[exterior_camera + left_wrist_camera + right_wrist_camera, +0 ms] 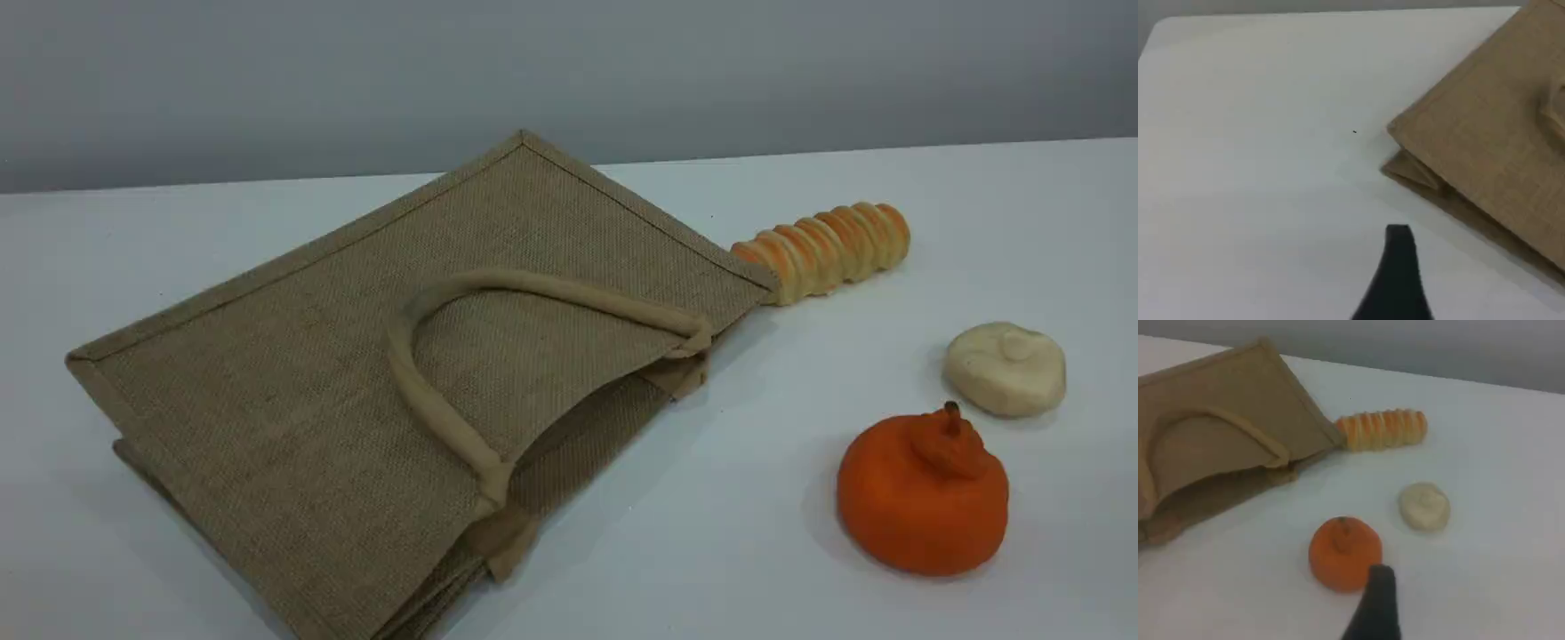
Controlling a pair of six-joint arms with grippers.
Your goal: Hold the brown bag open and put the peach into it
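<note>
The brown bag lies flat on the white table, with its mouth toward the front right and slightly agape under a beige loop handle. The peach lies on the table to the right of the bag. Neither arm shows in the scene view. In the left wrist view one dark fingertip hangs over bare table, in front of a corner of the bag. The right wrist view shows one dark fingertip just in front of the orange fruit, with the bag at the left. Nothing is held by either gripper.
An orange stemmed fruit sits at the front right, with the cream lumpy peach behind it. A ridged yellow-orange bread roll pokes out from behind the bag's far right corner. White table lies to the bag's left.
</note>
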